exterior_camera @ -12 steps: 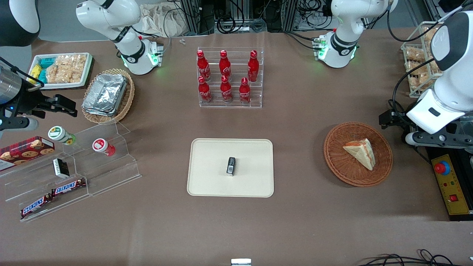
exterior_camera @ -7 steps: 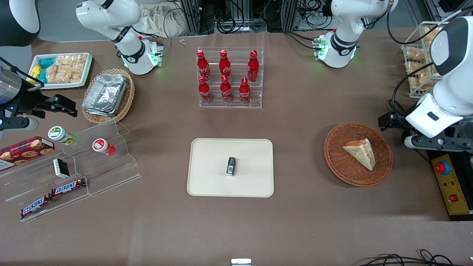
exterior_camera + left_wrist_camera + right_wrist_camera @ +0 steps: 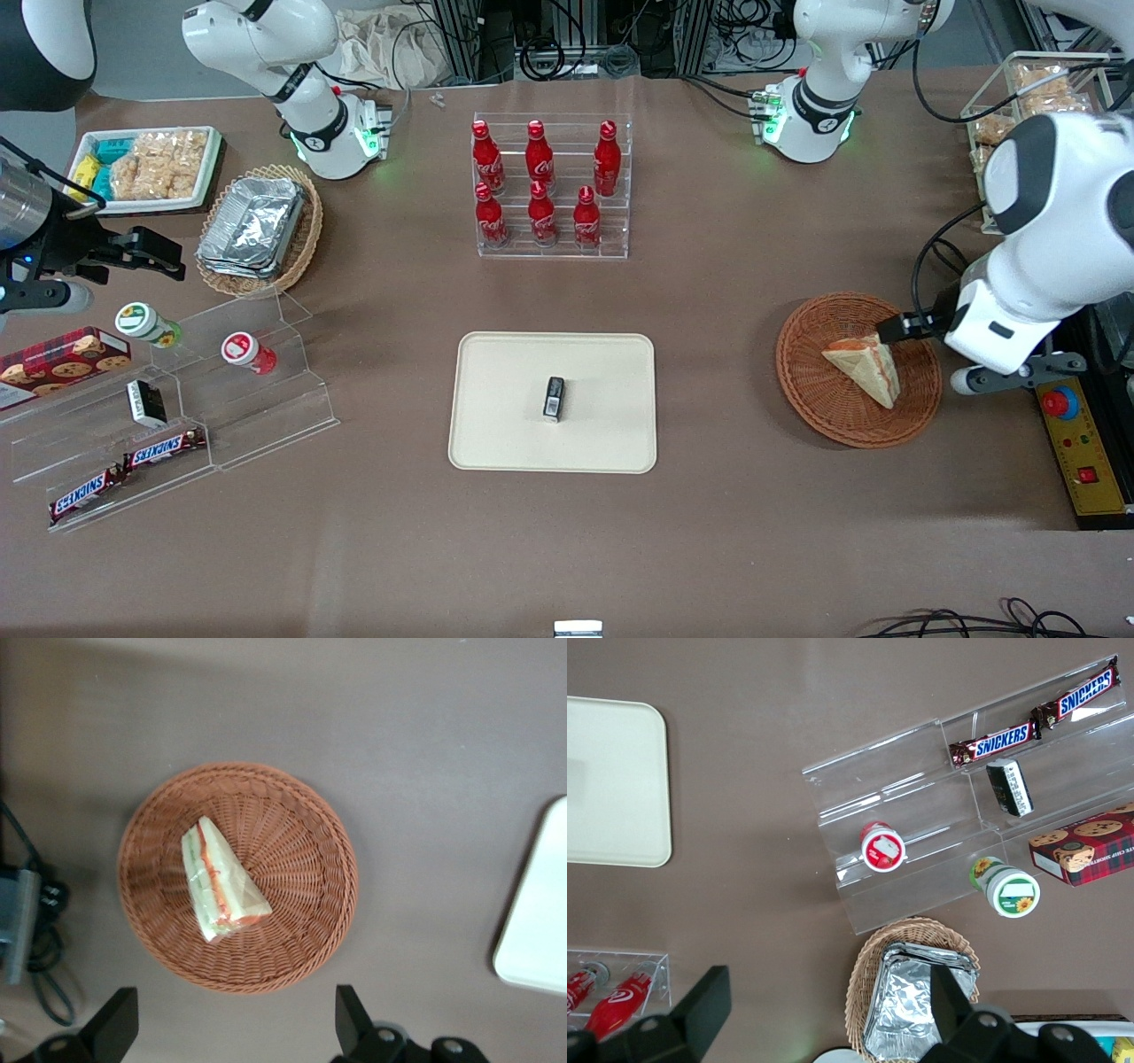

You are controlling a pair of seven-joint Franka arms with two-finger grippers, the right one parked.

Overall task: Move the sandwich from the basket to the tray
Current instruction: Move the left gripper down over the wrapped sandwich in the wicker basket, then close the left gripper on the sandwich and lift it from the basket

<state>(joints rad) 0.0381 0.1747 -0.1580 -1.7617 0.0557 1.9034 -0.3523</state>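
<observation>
A table (image 3: 726, 532) with a plain brown hard top fills the scene, evenly lit, with only soft shadows. Along its edge farthest from the front camera stand metal frame rails (image 3: 461, 35) hung with tangled black cables (image 3: 545, 58). A strip of grey floor (image 3: 133, 53) shows there, toward the parked arm's end.

Your gripper (image 3: 232, 1028) hangs wide open above the basket (image 3: 819, 403), nothing between it and the sandwich (image 3: 864, 365). Bare table runs from basket to tray (image 3: 505, 434). Only a small black box (image 3: 554, 397) sits mid-tray; room all round it.
</observation>
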